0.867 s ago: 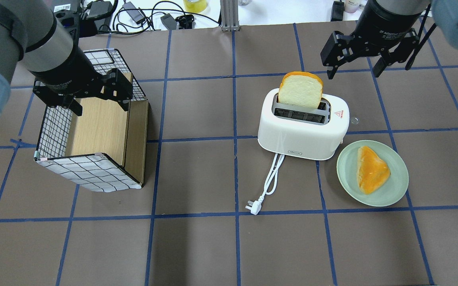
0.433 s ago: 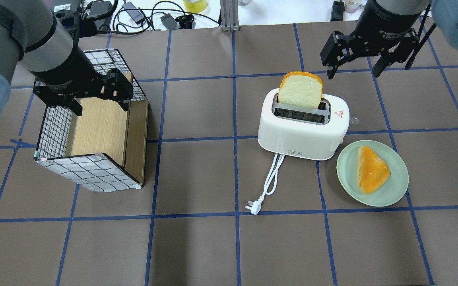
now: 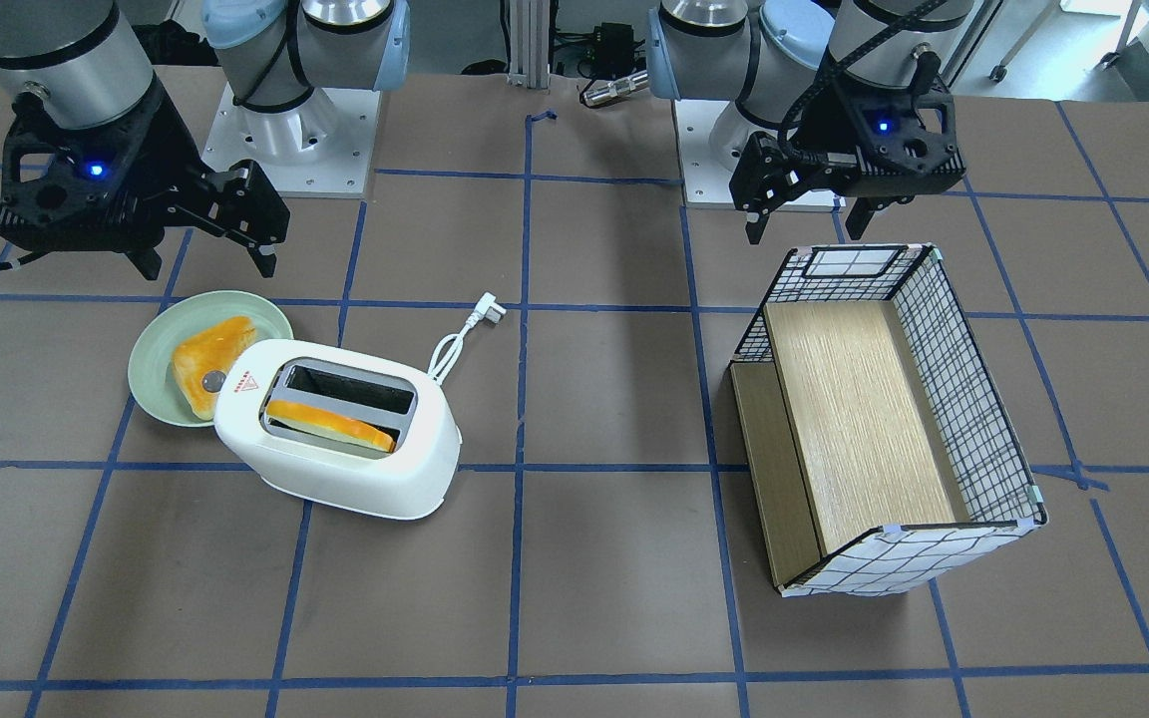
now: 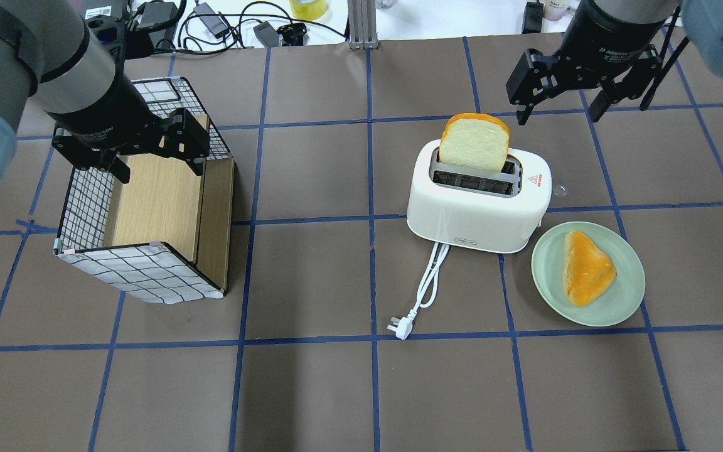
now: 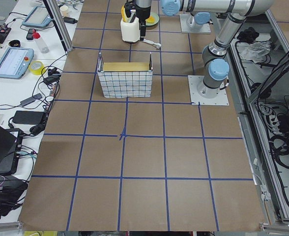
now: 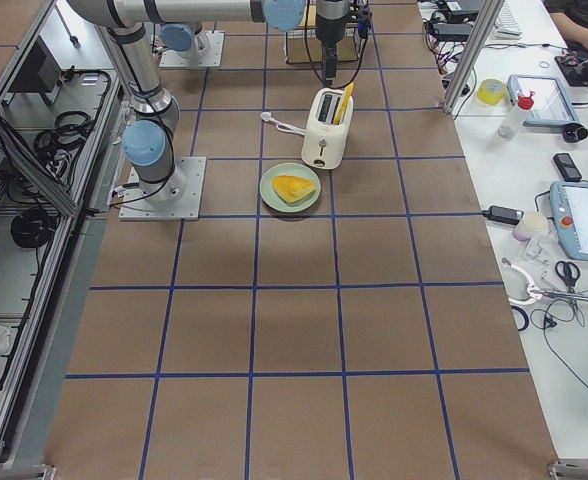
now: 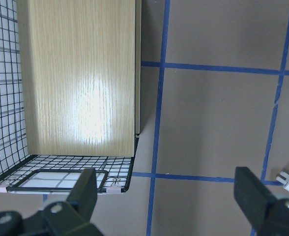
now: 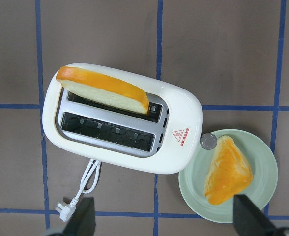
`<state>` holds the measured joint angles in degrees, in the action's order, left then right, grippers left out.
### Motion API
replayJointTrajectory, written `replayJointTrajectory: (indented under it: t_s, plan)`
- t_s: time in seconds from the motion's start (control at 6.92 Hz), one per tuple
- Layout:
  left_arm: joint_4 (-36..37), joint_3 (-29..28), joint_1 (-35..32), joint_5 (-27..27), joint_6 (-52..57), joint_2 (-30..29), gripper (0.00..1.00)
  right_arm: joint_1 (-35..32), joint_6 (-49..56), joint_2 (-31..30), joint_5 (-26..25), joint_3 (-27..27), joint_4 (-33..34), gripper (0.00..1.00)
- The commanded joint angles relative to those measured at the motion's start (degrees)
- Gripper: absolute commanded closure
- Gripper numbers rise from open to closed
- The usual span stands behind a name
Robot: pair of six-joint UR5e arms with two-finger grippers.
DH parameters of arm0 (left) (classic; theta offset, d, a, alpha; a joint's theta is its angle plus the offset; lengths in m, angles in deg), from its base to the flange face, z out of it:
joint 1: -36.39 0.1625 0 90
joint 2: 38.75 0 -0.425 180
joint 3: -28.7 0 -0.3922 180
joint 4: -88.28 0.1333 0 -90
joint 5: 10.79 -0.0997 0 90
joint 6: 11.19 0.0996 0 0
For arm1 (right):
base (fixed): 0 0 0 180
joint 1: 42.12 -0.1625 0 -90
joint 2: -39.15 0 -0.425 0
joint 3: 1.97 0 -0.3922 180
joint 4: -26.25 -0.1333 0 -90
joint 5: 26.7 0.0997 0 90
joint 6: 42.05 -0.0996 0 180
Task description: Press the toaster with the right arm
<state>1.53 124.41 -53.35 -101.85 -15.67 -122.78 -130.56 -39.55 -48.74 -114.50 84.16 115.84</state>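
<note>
The black two-finger right end effector [image 4: 557, 117] hangs with its fingers spread wide, holding nothing and touching nothing. In the overhead view it hovers above the desk beyond the far right corner of the white rounded plastic two-slot toaster [image 4: 474, 216], clearly apart from it. Its wrist camera looks straight down on the toaster [image 8: 180, 105], with the two fingertips framing the bottom edge. The toaster stands upright on the brown paper-covered desk [image 4: 311, 389] with its blue tape grid. A slice of bread with an orange crust [image 4: 474, 144] stands in the slot farther from the robot, and the nearer slot is bare. A small grey knob [image 8: 208, 141] sits at the toaster's end, beside the red triangle mark [image 8: 178, 134]. The white cord with plug [image 4: 427, 282] trails towards the robot. Just beside that end lies a pale green round plate [image 4: 626, 302] carrying an orange-topped bread piece [image 4: 587, 267]. Well apart, the black left end effector [image 4: 159, 171] is likewise spread and empty, above a wire-grid basket with a wooden panel [image 4: 142, 271].
</note>
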Motion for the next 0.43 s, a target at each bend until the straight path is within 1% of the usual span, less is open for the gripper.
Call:
replayJointTrajectory:
  t_s: [0.0,0.29]
  plan:
    - [0.00,0.00,0.00,0.00,0.00,0.00,0.00,0.01,-0.13,0.00,0.00,0.00,0.07,0.00]
    - [0.00,0.00,0.00,0.00,0.00,0.00,0.00,0.19,0.31,0.00,-0.26,0.00,0.07,0.00]
